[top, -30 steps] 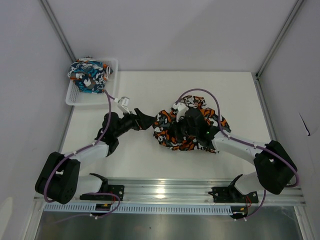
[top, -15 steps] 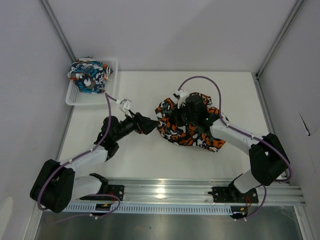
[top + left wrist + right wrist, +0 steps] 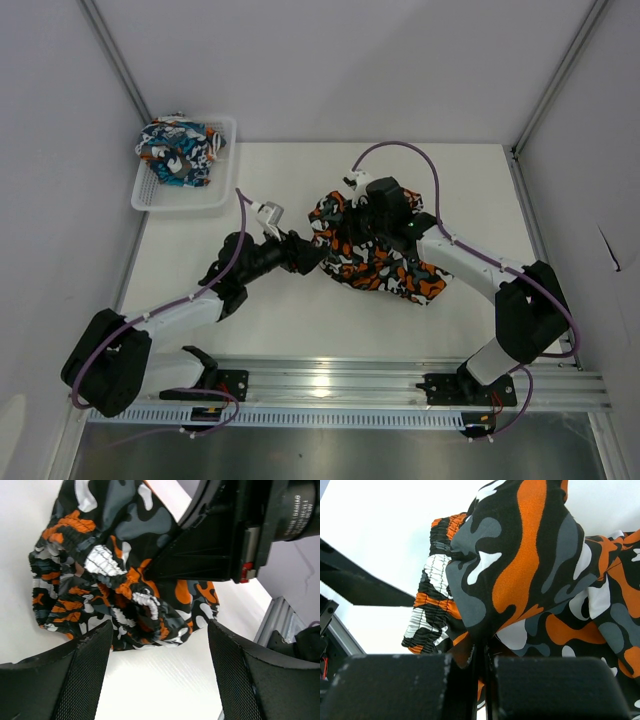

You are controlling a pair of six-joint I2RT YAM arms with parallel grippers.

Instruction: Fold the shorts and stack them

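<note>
**Item 1. Right fingers** [image 3: 470, 680]
- State: pressed together and clamped on a fold of the camouflage shorts [image 3: 530, 570].
- Place: seen from above, the pinch is taken in from the garment's 9 to 10 o'clock edge, and the cloth drapes away from it.
- Purpose, as judged: the bundle is held up so that it can be opened out for a second grasp.

**Item 2. Left fingers** [image 3: 308, 254]
- State: apart, with nothing clamped.
- Place: they are set at the garment's 9 o'clock edge, reached in from 8 o'clock. The gathered waistband [image 3: 107, 562] lies between and just beyond the tips.
- Material: the pads [image 3: 85, 680] are black with a fine mesh-like texture.
- Purpose, as judged: an approach on the waistband, so that the shorts can be stretched flat between two holds before any fold is made.

**Item 3. Camouflage shorts**
- Material: thin, soft cloth printed in blotches of orange, black, grey and white. The elastic waistband is ruched into tight ribs.
- Shape: crumpled, and no fold is made yet.
- Place: just toward 3 o'clock of the middle of the counter [image 3: 330, 320], which is smooth and white. The lower part of the shorts rests on it.

**Item 4. Cartoon-print shorts** [image 3: 178, 150]
- Material: soft cloth in blue-teal, orange and white.
- Shape: bunched in a heap and not yet folded.
- Place: inside a white plastic mesh basket [image 3: 195, 200] at the counter's 10 o'clock corner, well apart from both arms.
- Status, as judged: kept aside until the first pair is dealt with.
</note>
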